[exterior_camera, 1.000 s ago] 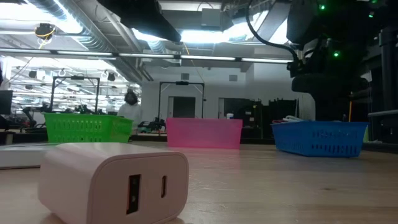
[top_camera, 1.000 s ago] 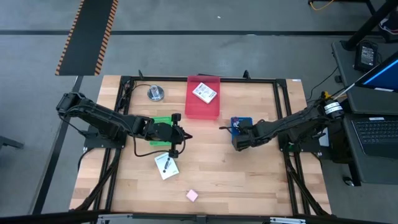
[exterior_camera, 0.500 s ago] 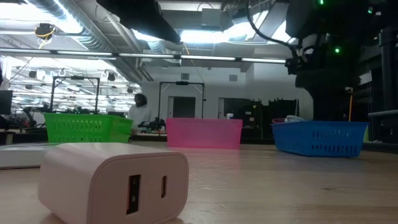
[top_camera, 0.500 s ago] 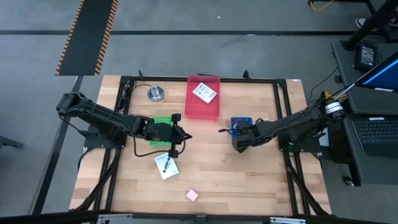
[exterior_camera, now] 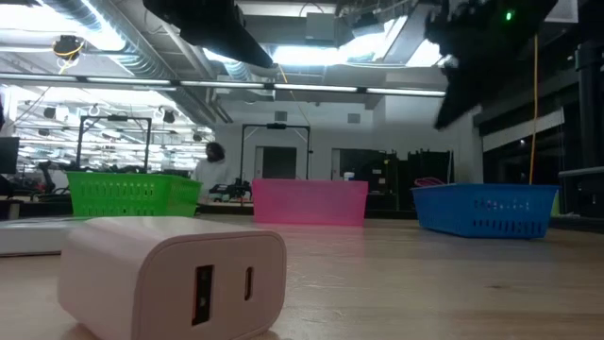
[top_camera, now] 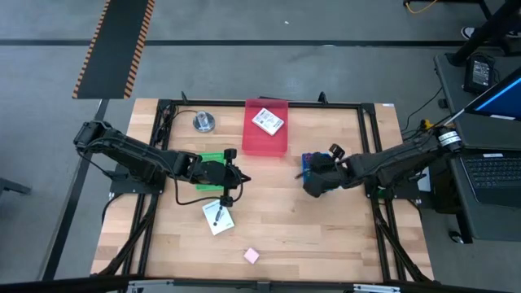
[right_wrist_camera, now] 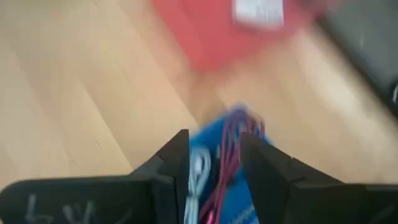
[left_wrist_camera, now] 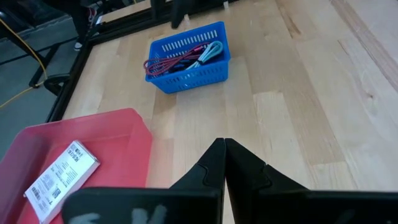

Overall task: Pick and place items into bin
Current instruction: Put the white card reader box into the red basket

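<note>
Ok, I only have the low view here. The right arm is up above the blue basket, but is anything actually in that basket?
Observer: Yes. The left wrist view shows maroon and pale blue cables lying inside the blue basket.
Operator: And the right gripper?
Observer: The right gripper is open, fingers apart above those cables.
Operator: Anything in the pink bin?
Observer: One white printed card lies in the pink bin.

Bare desk (top_camera: 326,228) lies open at lower right of the high frame; my left pincer (top_camera: 241,177), pink bin (top_camera: 266,138) and blue basket (top_camera: 309,161) crowd the centre.
</note>
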`<state>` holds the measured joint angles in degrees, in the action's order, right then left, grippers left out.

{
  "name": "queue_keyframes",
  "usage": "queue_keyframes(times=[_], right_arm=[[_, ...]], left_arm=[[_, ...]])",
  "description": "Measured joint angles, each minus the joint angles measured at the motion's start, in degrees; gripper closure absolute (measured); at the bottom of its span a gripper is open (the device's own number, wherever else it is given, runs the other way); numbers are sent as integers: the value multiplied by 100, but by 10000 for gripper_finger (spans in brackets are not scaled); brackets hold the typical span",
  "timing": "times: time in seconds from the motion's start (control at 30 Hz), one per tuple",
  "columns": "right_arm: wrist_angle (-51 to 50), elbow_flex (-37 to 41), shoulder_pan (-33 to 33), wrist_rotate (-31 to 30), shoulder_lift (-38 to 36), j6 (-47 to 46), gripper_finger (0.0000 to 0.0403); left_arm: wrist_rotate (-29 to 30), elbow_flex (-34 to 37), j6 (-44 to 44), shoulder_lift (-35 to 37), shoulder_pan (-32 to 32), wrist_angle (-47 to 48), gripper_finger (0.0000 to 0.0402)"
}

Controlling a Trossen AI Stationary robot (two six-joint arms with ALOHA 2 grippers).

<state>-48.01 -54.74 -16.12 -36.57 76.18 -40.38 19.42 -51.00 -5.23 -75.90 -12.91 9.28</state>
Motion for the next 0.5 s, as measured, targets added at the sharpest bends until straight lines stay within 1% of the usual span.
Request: queue_keyframes(times=[0.1,0.27,0.37,0.5], right_arm=[[592,0,-209,-230,-160,672,281],[2297,265,-468,-203,-197,2285,281],[3127,422,-518,199,-155,3039,281],[4074,686,-520,880,-116,3619,281]], left_arm=[[0,0,0,0,0,-4,398],[0,0,1,0,0,-20,398],[5,0,100,0,-48,-17,398],[60,0,337,0,-226,-40,398]])
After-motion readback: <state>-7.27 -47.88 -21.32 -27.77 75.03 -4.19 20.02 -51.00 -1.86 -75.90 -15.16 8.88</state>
